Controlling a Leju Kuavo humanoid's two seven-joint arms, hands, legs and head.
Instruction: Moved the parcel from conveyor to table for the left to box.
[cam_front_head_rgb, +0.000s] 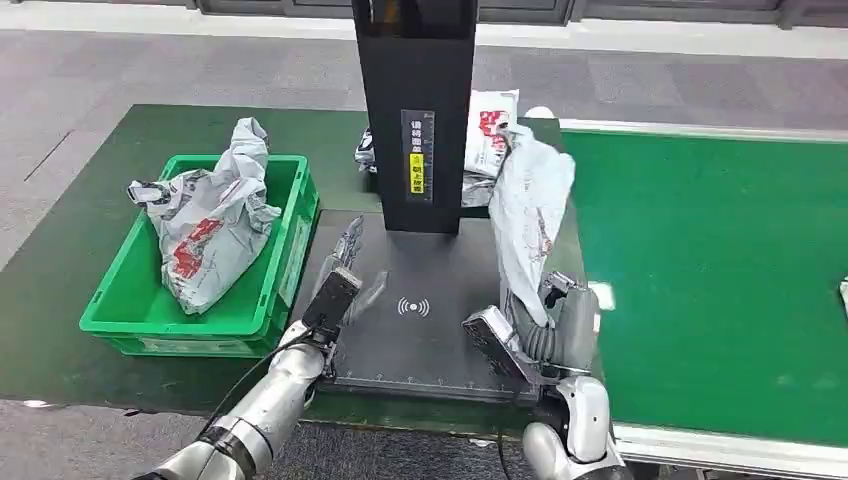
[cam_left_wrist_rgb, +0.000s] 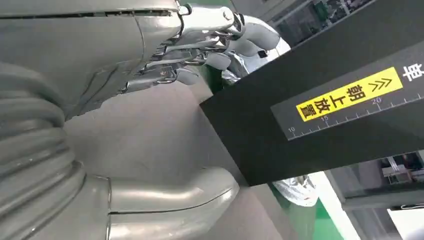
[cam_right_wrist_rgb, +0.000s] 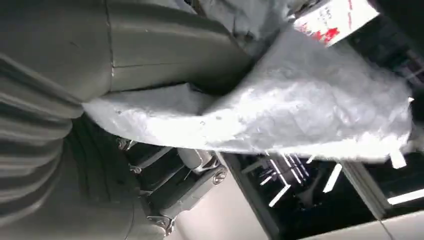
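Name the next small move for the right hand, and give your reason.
Probably lower the grey parcel onto the black scanner plate and release it. The right hand holds it upright by its lower end at the plate's right edge, while the left hand waits open over the plate beside the green bin.

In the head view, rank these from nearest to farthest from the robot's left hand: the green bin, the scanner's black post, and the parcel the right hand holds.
From the left hand, over the black scanner plate:
1. Green bin, just to its left; its wall is close beside the hand.
2. Black post, ahead and to the right.
3. Held parcel, far right of the plate, in the right hand.
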